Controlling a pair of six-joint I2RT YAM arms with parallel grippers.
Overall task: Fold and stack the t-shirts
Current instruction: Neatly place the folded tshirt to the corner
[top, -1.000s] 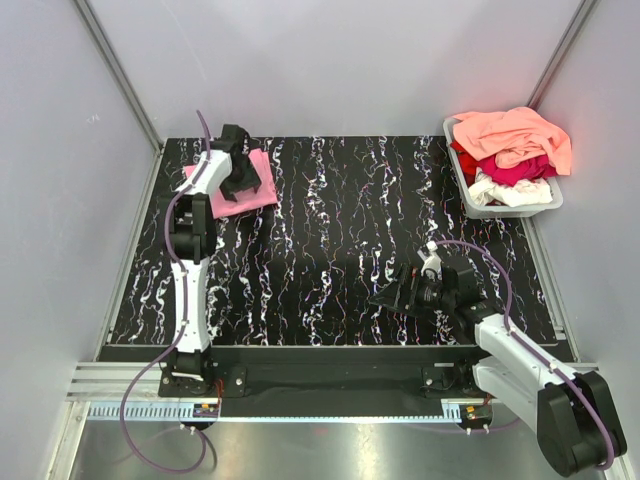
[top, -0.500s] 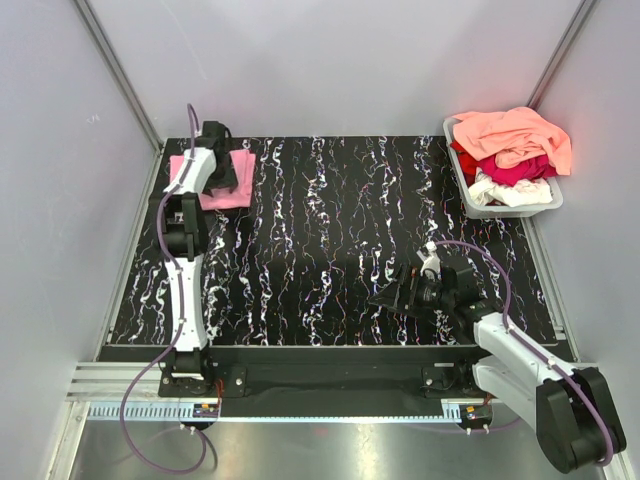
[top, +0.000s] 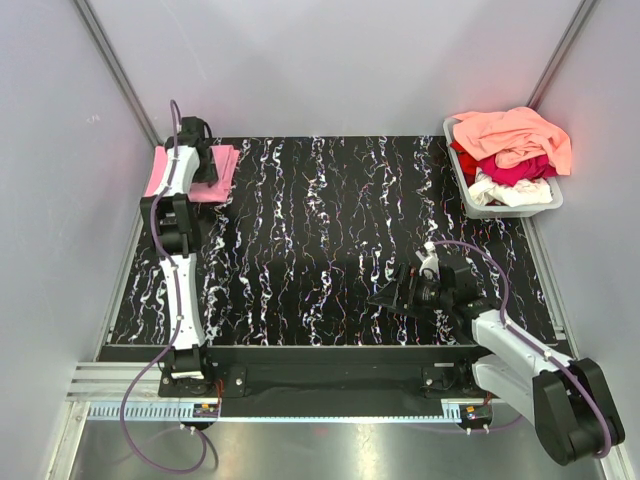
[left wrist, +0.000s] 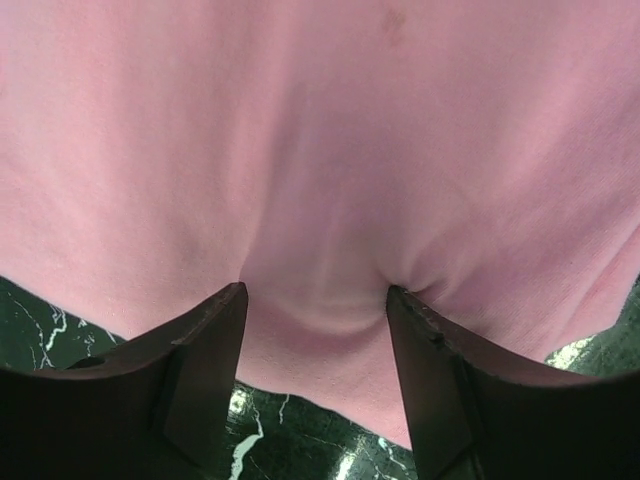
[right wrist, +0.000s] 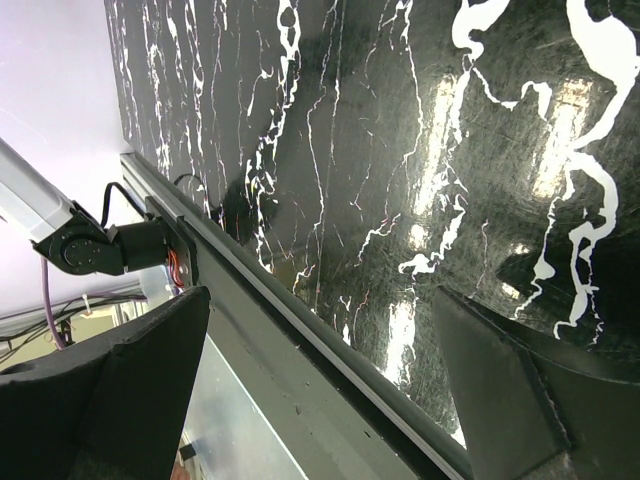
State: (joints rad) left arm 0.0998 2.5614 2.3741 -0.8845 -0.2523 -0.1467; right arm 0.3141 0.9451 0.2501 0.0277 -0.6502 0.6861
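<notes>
The left gripper (left wrist: 315, 300) presses its spread fingers into the pink tee (top: 222, 170), bunching cloth between them; whether it truly pinches is unclear. Tee and gripper have slid over the last second into the desk's (top: 330, 240) far-left corner. The right gripper (top: 392, 297) rests open near the front edge, unmoved.

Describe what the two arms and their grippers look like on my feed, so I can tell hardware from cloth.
Both arms have white link shells with black joint housings. A purple cable runs along the left arm and loops at its base; another arcs over the right arm. The left gripper and right gripper have dark, matte, wedge-shaped fingers. No markings are legible.
</notes>
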